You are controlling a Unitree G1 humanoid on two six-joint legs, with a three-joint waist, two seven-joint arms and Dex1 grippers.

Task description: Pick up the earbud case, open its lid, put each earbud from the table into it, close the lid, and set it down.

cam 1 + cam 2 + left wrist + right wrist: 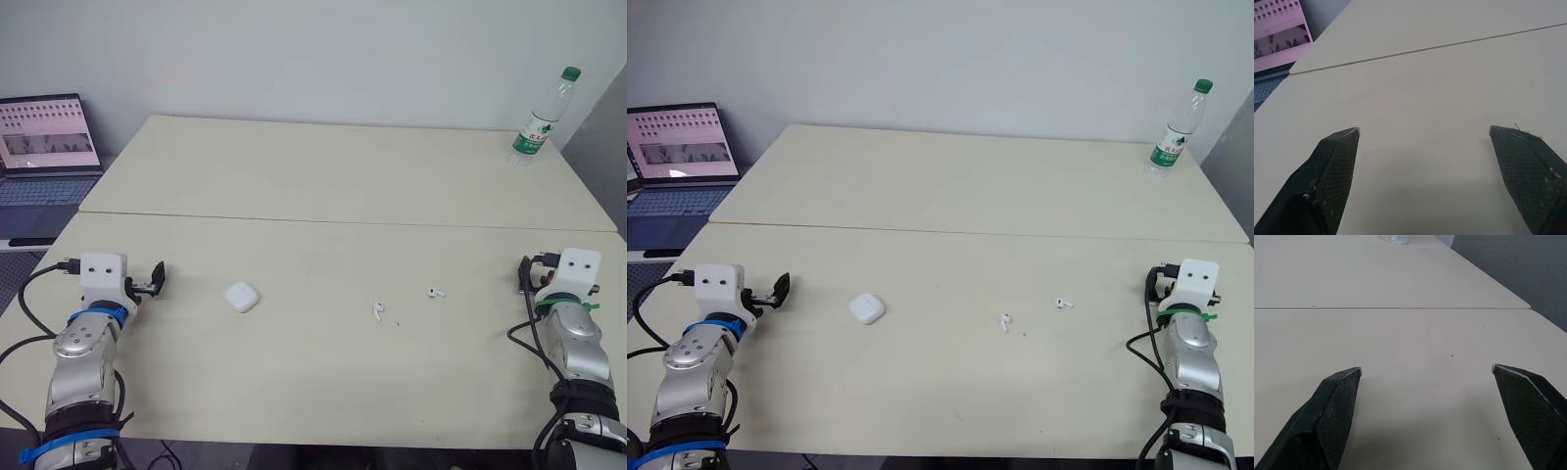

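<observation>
Apart, earbud case (241,297) right of left hand (155,278)

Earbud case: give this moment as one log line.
case closed | earbuds loose on table | left claw open | right claw open

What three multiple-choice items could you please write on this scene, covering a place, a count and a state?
1. Where is the earbud case? A on a shelf; B on the table, between the left end effector and the earbuds; C in a box.
2. How many earbuds lie loose? A one; B two; C four.
3. The left end effector is: A open; B shut on the case; C shut on an earbud.
Answers: B, it rests there; B, two lie apart; A, its fingers stand wide apart.
</observation>
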